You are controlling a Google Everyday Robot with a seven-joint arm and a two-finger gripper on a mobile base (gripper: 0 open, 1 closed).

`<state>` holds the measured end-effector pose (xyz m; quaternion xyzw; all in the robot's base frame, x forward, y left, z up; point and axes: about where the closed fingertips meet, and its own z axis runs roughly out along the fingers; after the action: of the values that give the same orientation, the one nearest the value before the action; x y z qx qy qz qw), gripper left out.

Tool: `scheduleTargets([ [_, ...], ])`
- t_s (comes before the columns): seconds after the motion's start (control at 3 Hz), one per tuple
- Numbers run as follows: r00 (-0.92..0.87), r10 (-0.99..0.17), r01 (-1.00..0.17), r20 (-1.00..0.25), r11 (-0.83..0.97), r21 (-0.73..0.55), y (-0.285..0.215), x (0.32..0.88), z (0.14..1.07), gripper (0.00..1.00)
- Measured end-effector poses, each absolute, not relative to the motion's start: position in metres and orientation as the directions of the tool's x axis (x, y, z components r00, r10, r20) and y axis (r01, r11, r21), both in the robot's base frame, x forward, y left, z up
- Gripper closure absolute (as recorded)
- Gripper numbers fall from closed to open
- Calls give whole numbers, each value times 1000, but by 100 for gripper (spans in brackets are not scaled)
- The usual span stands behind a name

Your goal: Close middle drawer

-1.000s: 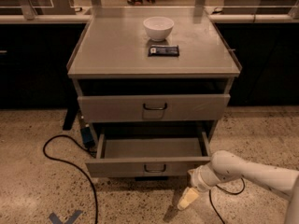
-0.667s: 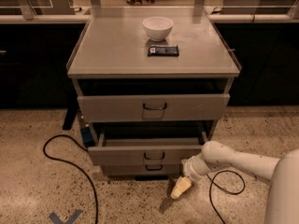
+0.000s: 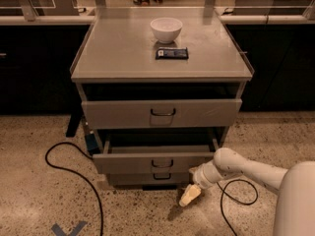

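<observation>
The grey cabinet point(image 3: 162, 68) has three drawers. The middle drawer point(image 3: 128, 162) is a shallow grey drawer with a small dark loop handle point(image 3: 162, 163); it stands out a little from the cabinet, and a strip of its inside shows. The taller top drawer point(image 3: 118, 114) above it is also pulled out. The lowest drawer point(image 3: 128, 179) sits just below. My gripper point(image 3: 191, 194), cream-tipped on a white arm point(image 3: 246, 168) that comes in from the right, is low by the floor. It is in front of the right part of the middle drawer's front and below its right end.
A white bowl point(image 3: 166, 29) and a dark flat packet point(image 3: 172, 53) lie on the cabinet top. Black cables loop on the speckled floor at the left point(image 3: 74, 171) and the right point(image 3: 241, 200). Dark counters point(image 3: 34, 63) flank the cabinet.
The middle drawer has slid back into the cabinet and shows much less of its inside. My arm and gripper have moved left and towards the cabinet.
</observation>
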<state>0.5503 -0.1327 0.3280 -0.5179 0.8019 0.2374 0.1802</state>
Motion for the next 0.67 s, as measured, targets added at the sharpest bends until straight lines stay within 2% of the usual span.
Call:
scheduleTargets([
  [0.33, -385, -731, -920, -563, 348, 178, -129, 568, 328, 0],
  [0.67, -346, -706, -927, -618, 359, 109, -122, 608, 345, 0],
])
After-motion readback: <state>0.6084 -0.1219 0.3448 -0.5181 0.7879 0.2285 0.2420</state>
